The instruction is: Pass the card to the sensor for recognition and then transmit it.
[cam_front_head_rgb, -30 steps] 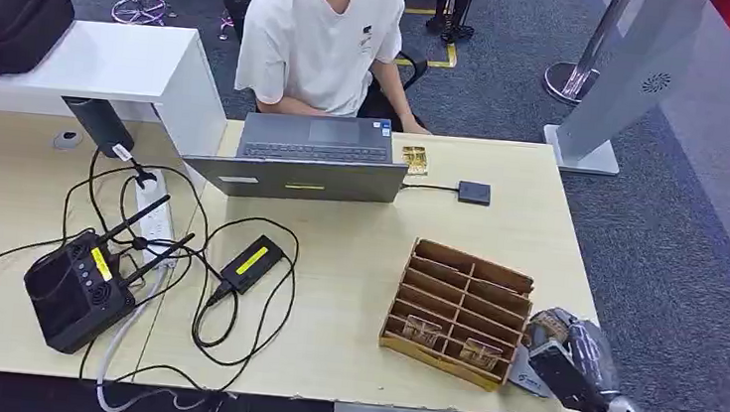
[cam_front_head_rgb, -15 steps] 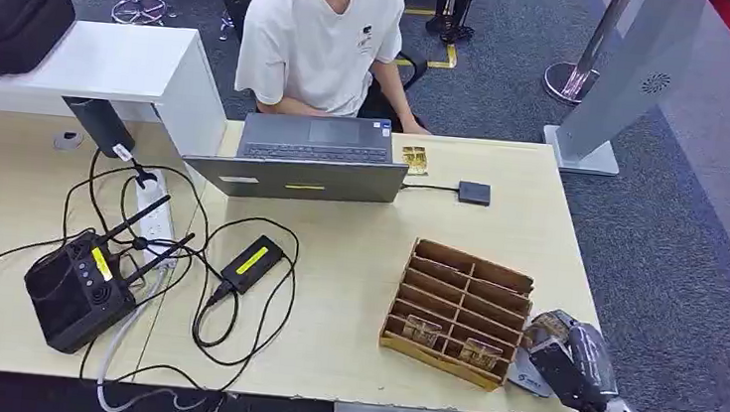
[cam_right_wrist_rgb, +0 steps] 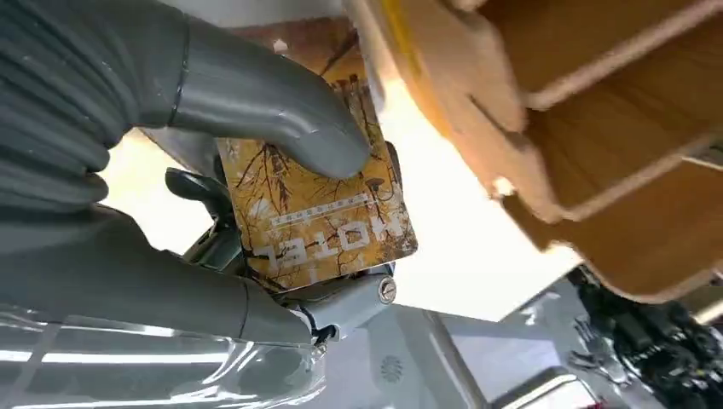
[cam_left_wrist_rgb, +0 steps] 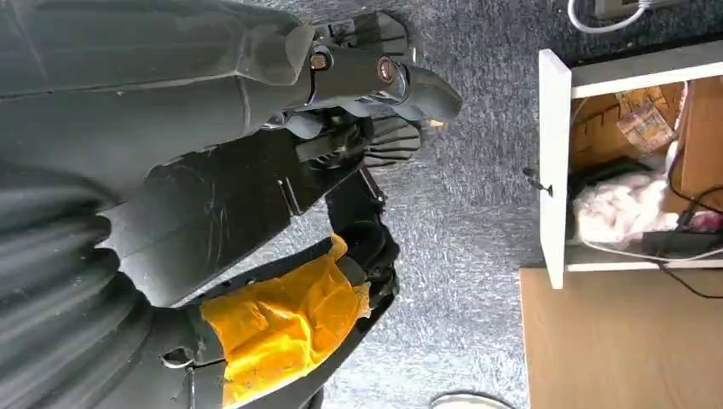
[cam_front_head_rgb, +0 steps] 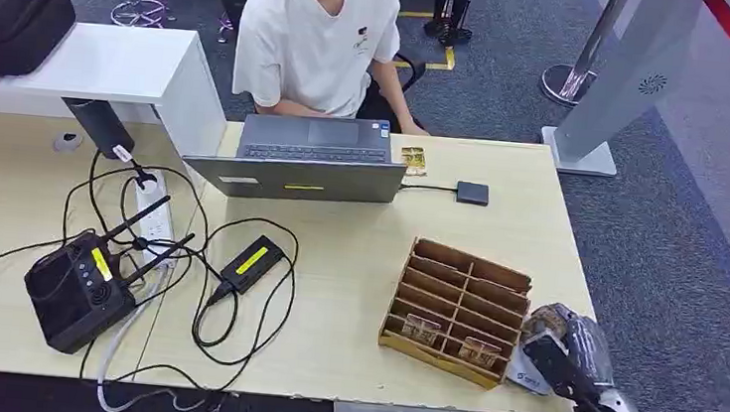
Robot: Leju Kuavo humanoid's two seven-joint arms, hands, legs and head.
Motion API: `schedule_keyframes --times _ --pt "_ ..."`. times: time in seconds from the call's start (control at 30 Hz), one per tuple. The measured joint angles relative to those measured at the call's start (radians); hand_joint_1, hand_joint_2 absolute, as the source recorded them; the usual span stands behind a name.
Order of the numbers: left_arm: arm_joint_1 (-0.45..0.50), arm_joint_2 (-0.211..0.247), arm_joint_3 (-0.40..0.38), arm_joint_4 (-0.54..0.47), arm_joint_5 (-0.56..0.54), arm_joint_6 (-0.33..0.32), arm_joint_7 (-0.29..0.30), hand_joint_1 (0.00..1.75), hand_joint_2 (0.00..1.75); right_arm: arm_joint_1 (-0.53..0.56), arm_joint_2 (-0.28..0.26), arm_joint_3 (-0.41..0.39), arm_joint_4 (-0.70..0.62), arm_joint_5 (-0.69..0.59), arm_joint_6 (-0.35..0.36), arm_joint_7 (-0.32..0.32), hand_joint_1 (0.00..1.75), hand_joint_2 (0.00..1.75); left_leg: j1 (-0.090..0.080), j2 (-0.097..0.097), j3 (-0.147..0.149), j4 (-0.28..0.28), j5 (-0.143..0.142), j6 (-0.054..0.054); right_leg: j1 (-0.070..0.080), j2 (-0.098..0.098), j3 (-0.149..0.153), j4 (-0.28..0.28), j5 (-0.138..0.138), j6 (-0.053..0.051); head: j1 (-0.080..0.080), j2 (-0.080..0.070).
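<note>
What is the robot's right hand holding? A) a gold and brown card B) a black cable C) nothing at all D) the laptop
A: in the right wrist view the thumb of the right hand presses a gold and brown card against the fingers, right beside the wooden organizer at the table's edge.
</note>
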Motion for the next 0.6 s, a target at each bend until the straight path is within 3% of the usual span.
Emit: schedule_keyframes --times 0.17,0.3,0.6 --pt "-0.011 0.0 0.0 0.0 -0.023 0.0 0.024 0.0 1.75 -0.055 -0.002 0.025 -0.092 0.011 0.03 0.04 1.75 1.75 0.0 0.001 0.0 0.0 0.001 -0.001 0.0 0.001 -0.001 0.0 0.002 -0.001 0.0 0.0" --pt "-0.02 -0.002 0.002 0.0 -0.045 0.0 0.04 0.0 1.75 -0.151 -0.019 0.066 -0.177 -0.002 0.074 0.09 1.75 1.75 0.0 0.002 0.0 0.0 0.002 -0.002 0.0 0.002 -0.001 0.001 0.003 -0.001 0.0 0.0" --pt "-0.035 -0.004 0.006 0.0 -0.086 -0.002 0.07 0.0 1.75 -0.402 -0.036 0.176 -0.261 0.003 0.094 0.184 1.75 1.75 0.0 0.002 -0.001 0.0 0.003 -0.002 0.0 0.003 -0.002 0.002 0.003 -0.001 0.0 0.0"
